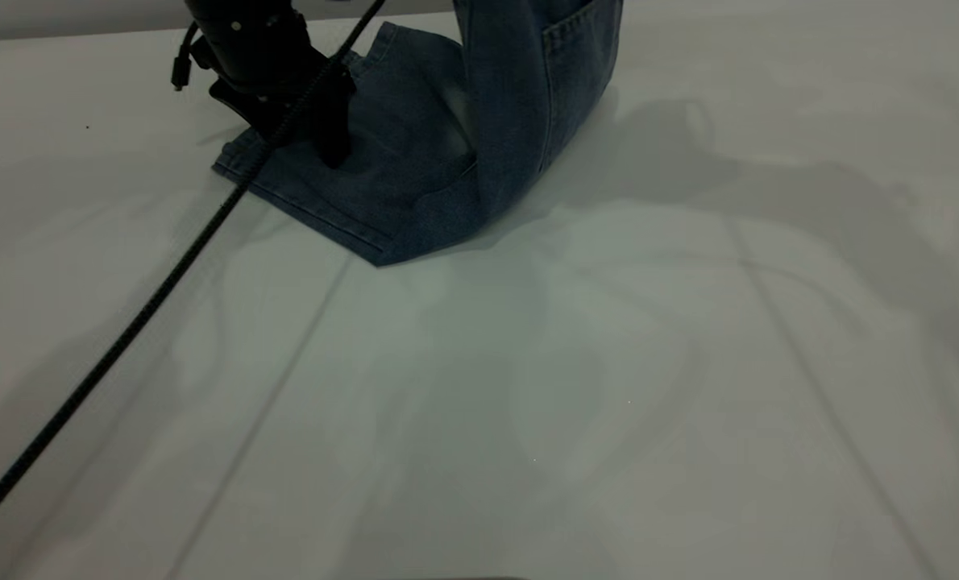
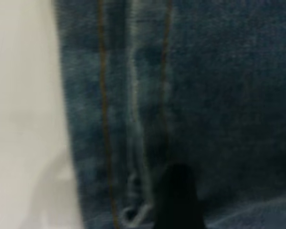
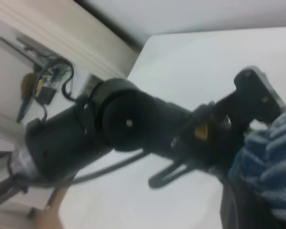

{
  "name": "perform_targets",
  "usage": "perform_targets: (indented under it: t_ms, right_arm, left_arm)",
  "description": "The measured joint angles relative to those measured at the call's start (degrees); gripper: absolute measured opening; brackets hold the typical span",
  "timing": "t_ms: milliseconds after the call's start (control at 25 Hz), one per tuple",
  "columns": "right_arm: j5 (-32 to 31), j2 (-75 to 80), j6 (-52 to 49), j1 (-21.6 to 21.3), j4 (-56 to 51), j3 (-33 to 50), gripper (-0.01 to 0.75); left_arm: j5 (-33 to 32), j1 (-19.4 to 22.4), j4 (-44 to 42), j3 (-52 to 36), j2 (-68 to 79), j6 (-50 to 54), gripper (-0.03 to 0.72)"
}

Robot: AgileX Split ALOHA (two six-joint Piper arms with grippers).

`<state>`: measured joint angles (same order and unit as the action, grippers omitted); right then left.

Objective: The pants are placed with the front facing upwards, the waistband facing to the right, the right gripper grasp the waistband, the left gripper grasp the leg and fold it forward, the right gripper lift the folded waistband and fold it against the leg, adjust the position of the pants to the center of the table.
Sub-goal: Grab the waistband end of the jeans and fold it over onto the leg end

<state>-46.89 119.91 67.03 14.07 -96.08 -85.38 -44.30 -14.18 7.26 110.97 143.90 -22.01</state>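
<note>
Denim pants [image 1: 415, 161] under left claw [image 1: 318, 133], waistband [image 3: 271, 157] aloft.

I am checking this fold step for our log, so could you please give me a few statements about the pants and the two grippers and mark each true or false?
1. Part of the pants is lifted off the table. True.
2. The left gripper hangs clear above the denim. False: its fingers press down on the leg lying flat.
3. The right gripper holds the ruffled waistband. True.
4. The pants lie at the table's centre. False: they are near the far edge, left of centre.
5. A black cable crosses the table. True.
</note>
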Motion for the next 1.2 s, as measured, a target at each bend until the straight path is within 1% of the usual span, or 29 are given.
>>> perform_targets:
  t_ms: [120,240,440,640,760,920,960,1040,1120,1200]
  right_arm:
    - [3.36,0.0,0.86,1.37,-1.45,-0.25,0.044]
    - [5.5,0.1,2.14,2.47,-2.23,-0.25,0.044]
    - [8.66,1.6,5.51,5.14,-3.88,-0.43,0.044]
    - [11.96,6.33,12.33,8.88,-6.31,-1.32,0.044]
    - [14.37,10.35,13.3,10.63,-6.5,-2.78,0.044]
    - [14.8,16.55,13.2,11.48,-6.75,-6.84,0.059]
    - [14.38,18.02,12.8,11.56,-6.75,-7.96,0.071]
    - [12.64,20.45,12.17,11.81,-6.79,-10.1,0.132]
    - [10.89,22.29,11.67,12.07,-6.79,-12.27,0.225]
    - [9.08,23.42,9.67,12.27,-6.71,-13.88,0.355]
  left_arm:
    - [-0.13,-0.73,-0.13,0.08,-0.07,0.0,0.526]
    - [-2.36,-0.61,-0.82,1.86,-0.34,0.21,0.526]
    - [-8.74,1.18,-5.77,8.57,-3.65,2.61,0.526]
    - [-12.35,3.27,-10.65,16.66,-5.82,6.48,0.526]
    - [-14.89,3.76,-11.35,20.36,-6.0,7.5,0.526]
    - [-16.28,3.8,-11.35,22.23,-6.14,7.92,0.526]
    - [-16.43,3.8,-11.35,22.36,-6.14,7.98,0.526]
    - [-16.58,3.8,-11.35,22.53,-6.14,8.05,0.526]
    - [-16.69,3.8,-11.35,22.64,-6.14,8.05,0.526]
    - [-16.69,3.8,-11.35,22.64,-6.14,8.05,0.526]
